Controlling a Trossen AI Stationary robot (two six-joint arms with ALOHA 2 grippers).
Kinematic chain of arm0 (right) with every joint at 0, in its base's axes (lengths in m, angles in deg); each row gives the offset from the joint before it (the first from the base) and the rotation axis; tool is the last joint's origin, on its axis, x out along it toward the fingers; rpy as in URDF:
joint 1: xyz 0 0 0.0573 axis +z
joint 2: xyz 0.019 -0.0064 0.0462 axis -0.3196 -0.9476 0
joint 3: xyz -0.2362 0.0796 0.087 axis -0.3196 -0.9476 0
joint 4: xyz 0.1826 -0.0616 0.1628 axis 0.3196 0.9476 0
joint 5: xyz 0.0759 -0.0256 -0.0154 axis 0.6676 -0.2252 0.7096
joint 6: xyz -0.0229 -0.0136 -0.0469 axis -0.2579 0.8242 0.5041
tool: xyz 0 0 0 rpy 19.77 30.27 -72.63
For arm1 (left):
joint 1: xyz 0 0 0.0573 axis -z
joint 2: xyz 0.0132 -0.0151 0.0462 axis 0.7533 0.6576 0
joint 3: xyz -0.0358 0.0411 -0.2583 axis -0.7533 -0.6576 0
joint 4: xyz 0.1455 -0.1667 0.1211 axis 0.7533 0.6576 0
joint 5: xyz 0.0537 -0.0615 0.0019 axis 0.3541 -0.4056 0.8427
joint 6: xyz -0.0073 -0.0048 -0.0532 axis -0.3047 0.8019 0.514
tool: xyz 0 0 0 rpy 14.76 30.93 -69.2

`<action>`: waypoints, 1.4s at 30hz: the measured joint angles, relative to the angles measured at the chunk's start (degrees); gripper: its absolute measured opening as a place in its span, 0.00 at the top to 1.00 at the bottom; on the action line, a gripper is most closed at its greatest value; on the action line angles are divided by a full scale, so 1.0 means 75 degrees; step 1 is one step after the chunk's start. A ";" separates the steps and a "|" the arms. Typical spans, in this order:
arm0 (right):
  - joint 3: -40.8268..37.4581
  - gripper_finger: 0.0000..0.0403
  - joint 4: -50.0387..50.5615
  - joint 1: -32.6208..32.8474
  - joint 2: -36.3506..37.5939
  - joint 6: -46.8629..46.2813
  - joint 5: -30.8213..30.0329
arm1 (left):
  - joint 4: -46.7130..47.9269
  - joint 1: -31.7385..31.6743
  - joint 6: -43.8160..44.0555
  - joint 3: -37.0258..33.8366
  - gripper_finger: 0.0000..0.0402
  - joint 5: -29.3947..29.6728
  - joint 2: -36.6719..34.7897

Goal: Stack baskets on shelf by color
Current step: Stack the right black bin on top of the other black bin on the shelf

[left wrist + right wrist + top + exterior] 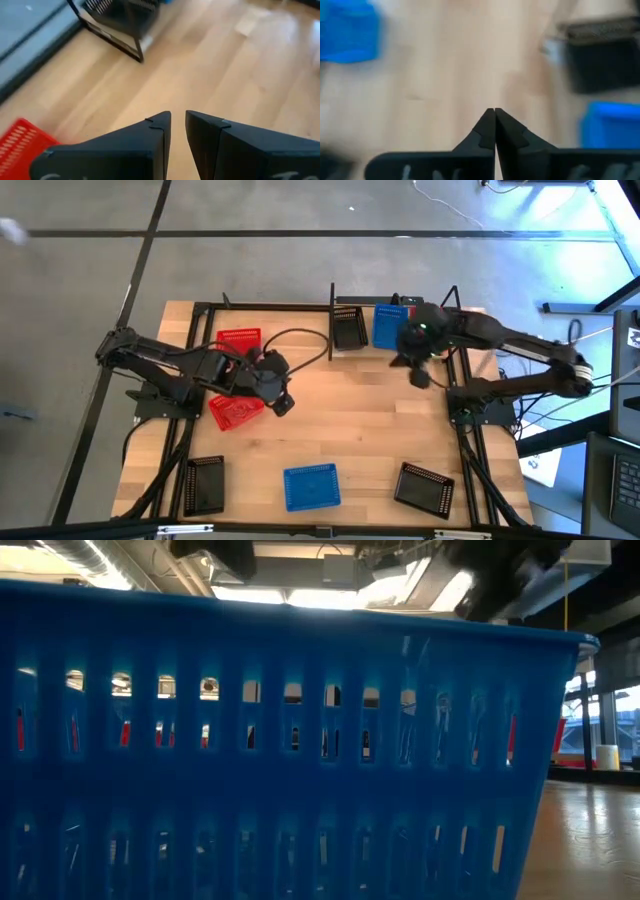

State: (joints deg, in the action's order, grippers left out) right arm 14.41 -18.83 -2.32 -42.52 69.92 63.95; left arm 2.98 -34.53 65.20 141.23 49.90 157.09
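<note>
**Left gripper poised beside a loose red basket**

Left gripper (282, 402) high over the table, fingers parted by only a narrow slit, clasping nothing. In the left wrist view, bare wood beyond the tips (177, 117), with a corner of the farther red basket off to one side. From above, the nearer red basket (237, 412) just beside the gripper, towards the left arm's base, tilted against the table's lines.

Farther out, along the table's far edge, the shelf (270, 307): 1 black basket (238, 340) in its left bay, 1 blue basket (349, 328) in the middle, 1 red basket (390, 325) to the right. Right gripper (418, 375) just in front of the blue bay, fingers pressed together on nothing (494, 111).

Near the front edge, well apart: 1 black basket (205, 483), 1 blue basket (311, 486), another black basket (422, 485). Low view filled by a blue basket wall (300, 790).

Likely step in hand: right gripper going to the front-right black basket, for the black bay. To do it well:
- Spread the fingers wider first.
- Swing back over the basket and straddle 1 wall, 1 finger inside, 1 outside.
- Turn the wrist to match the basket's skew.
- Lift level, clear the shelf's posts, nest squarely into the shelved black basket.
</note>
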 joint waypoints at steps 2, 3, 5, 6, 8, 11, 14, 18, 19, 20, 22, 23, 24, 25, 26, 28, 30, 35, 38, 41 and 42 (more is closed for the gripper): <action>0.0000 1.00 0.0319 0.0331 0.0352 -0.0046 0.0523 | 0.0067 0.0122 0.0081 0.0000 0.87 -0.0089 0.0029; 0.0000 1.00 0.0543 0.0539 0.0496 -0.0210 0.0664 | 0.0064 0.0170 0.0084 0.0000 0.87 -0.0107 0.0040; 0.0000 1.00 0.1060 0.1041 0.0708 -0.0830 0.0734 | 0.0065 0.0269 0.0090 0.0000 0.87 -0.0109 0.0038; 0.0000 1.00 0.1294 0.1335 0.0798 -0.1208 0.0741 | 0.0066 0.0290 0.0088 0.0000 0.87 -0.0108 0.0038; -0.0003 1.00 0.1648 0.1962 0.0914 -0.1938 0.0820 | 0.0070 0.0318 0.0061 0.0000 0.87 -0.0107 0.0038; -0.0003 1.00 0.1805 0.2989 0.1032 -0.3053 0.0938 | 0.0102 0.0312 0.0052 0.0000 0.87 -0.0102 0.0038; -0.0003 1.00 0.1813 0.4043 0.1044 -0.4179 0.0950 | 0.0211 0.0307 0.0039 0.0000 0.87 -0.0096 0.0038; -0.0005 1.00 0.1809 0.5343 0.0907 -0.5662 0.0903 | 0.0210 0.0309 -0.0150 0.0000 0.87 -0.0093 0.0038; -0.0005 1.00 0.1805 0.5625 0.0837 -0.6124 0.0910 | 0.0210 0.0308 -0.0188 0.0000 0.87 -0.0095 0.0038; -0.0005 1.00 0.1805 0.5887 0.0745 -0.6552 0.0948 | 0.0210 0.0306 -0.0218 0.0000 0.87 -0.0093 0.0038; -0.0005 1.00 0.1802 0.6280 0.0559 -0.7181 0.1002 | 0.0210 0.0306 -0.0331 0.0000 0.87 -0.0090 0.0038; -0.0005 1.00 0.1802 0.6424 0.0467 -0.7406 0.0997 | 0.0207 0.0306 -0.0366 0.0000 0.87 -0.0088 0.0038; -0.0005 1.00 0.1802 0.6520 0.0375 -0.7589 0.1003 | 0.0207 0.0306 -0.0365 0.0000 0.87 -0.0090 0.0038; -0.0006 1.00 0.1802 0.6591 0.0282 -0.7692 0.0999 | 0.0208 0.0306 -0.0366 0.0000 0.87 -0.0090 0.0038; -0.0008 1.00 0.1783 0.6639 0.0184 -0.7820 0.0995 | 0.0207 0.0306 -0.0365 0.0000 0.87 -0.0090 0.0038; -0.0008 0.99 0.1665 0.6690 -0.0006 -0.7957 0.0991 | 0.0207 0.0306 -0.0368 0.0000 0.87 -0.0090 0.0038; -0.0008 0.95 0.1625 0.6695 -0.0205 -0.8061 0.0997 | 0.0206 0.0306 -0.0368 0.0000 0.87 -0.0090 0.0038; -0.0011 0.82 0.1588 0.6695 -0.0711 -0.7915 0.0866 | 0.0204 0.0306 -0.0368 0.0000 0.87 -0.0093 0.0038; -0.0011 0.78 0.1482 0.6695 -0.1017 -0.7595 0.0368 | 0.0204 0.0306 -0.0371 0.0000 0.87 -0.0222 0.0038; -0.0011 0.77 0.1327 0.6703 -0.1294 -0.7599 -0.0040 | 0.0201 0.0306 -0.0379 0.0000 0.87 -0.0439 0.0038; -0.0011 0.77 0.1259 0.6703 -0.1390 -0.7626 -0.0062 | 0.0201 0.0309 -0.0389 0.0000 0.87 -0.0486 0.0038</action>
State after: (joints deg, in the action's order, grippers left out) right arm 14.32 -9.39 47.96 -52.95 12.72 63.49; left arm 4.49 -32.21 62.28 141.23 46.26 157.37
